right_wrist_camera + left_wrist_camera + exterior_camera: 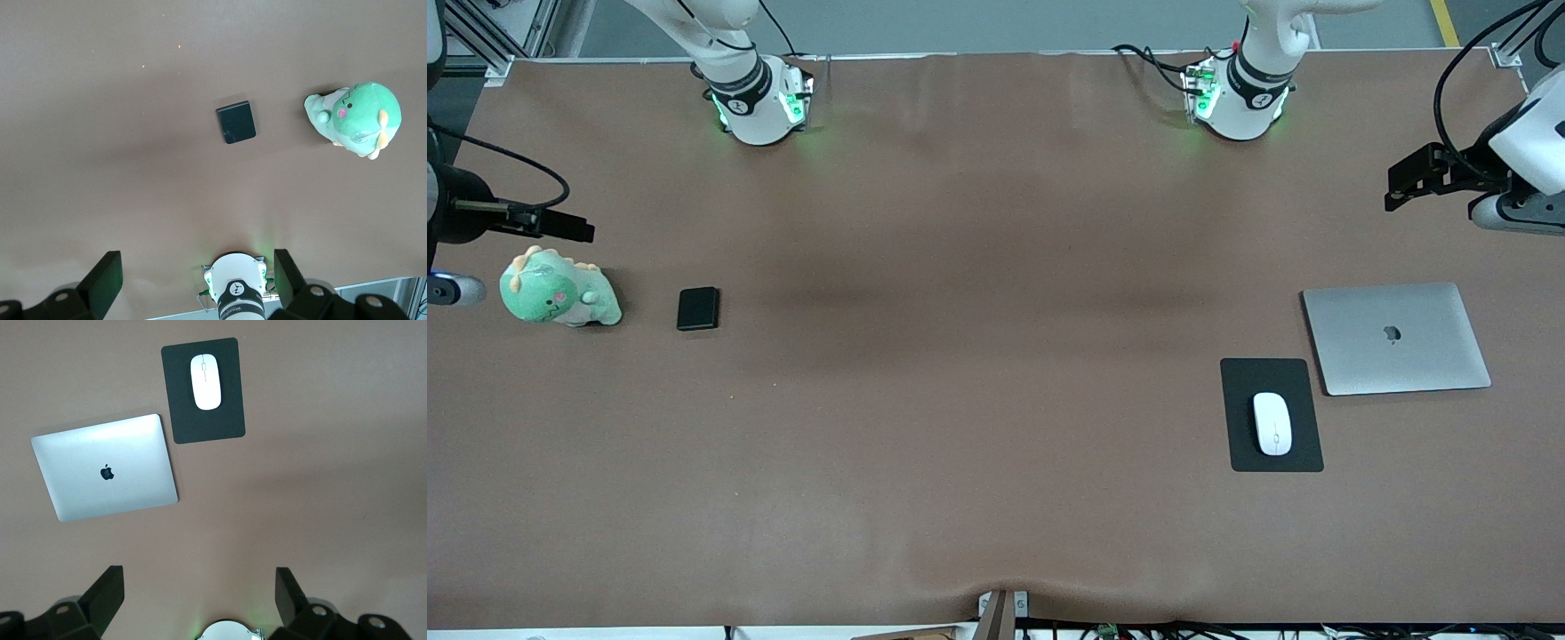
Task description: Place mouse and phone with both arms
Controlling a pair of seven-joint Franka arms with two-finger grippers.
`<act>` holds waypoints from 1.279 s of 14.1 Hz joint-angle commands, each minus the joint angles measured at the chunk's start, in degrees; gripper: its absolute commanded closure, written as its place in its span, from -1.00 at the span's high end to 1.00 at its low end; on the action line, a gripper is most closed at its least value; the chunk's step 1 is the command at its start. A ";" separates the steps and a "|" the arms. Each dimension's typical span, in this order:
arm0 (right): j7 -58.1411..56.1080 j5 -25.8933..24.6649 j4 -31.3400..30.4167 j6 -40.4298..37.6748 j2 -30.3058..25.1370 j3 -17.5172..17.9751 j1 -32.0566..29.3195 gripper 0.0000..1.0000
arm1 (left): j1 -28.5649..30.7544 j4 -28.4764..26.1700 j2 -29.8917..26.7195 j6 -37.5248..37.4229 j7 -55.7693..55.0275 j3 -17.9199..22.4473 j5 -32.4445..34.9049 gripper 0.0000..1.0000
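Observation:
The white mouse point(1272, 423) lies on a black mouse pad point(1240, 391) toward the left arm's end of the table. It also shows in the left wrist view point(205, 381). The black phone point(697, 308) lies flat toward the right arm's end, and shows in the right wrist view point(236, 122). My left gripper point(1405, 187) hangs high over the table's end beside the laptop, open and empty point(200, 593). My right gripper point(560, 222) hangs high over the other end by the plush toy, open and empty point(198, 277).
A shut silver laptop point(1394, 338) lies beside the mouse pad, a little farther from the front camera. A green plush dinosaur point(559, 289) sits beside the phone, toward the table's end. The arms' green-lit bases point(760, 102) stand along the table's edge.

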 commanded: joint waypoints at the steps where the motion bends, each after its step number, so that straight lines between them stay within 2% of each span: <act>1: -7.51 3.58 -2.97 1.31 -2.88 -7.70 2.86 1.00 | -0.09 -0.87 -0.78 0.53 0.17 0.37 -1.13 1.00; 3: -14.13 7.53 -6.66 4.11 -6.03 -16.65 6.97 1.00 | -0.09 -0.87 -0.78 0.53 0.08 0.37 -1.13 1.00; 4: -14.24 7.81 -11.81 7.35 -9.70 -19.22 9.35 1.00 | -0.09 -1.13 -0.78 0.53 0.08 0.37 -1.13 1.00; 6: -14.24 7.72 -26.55 17.44 -20.76 -19.86 11.47 1.00 | 0.00 -1.22 -0.87 0.53 0.17 0.37 -1.13 1.00; 7: -14.32 7.72 -32.02 21.32 -24.38 -20.30 11.74 1.00 | 0.00 -1.31 -0.87 0.53 0.08 0.37 -1.13 1.00; 8: -14.93 7.72 -31.90 21.44 -24.59 -21.17 11.75 1.00 | 0.00 -1.31 -0.87 0.53 0.08 0.37 -1.13 1.00; 13: -15.12 6.58 -21.46 16.00 -19.59 -21.27 11.83 1.00 | 0.08 -1.40 -0.87 0.53 0.08 0.37 -1.13 1.00; 16: -15.20 4.92 -19.34 15.56 -19.06 -21.44 13.84 1.00 | 0.17 -1.31 -0.70 0.62 0.17 0.37 -1.13 1.00; 18: -15.20 3.68 -14.70 13.64 -15.99 -24.24 17.53 1.00 | 0.79 -0.87 -0.52 1.14 0.17 0.37 -0.78 1.00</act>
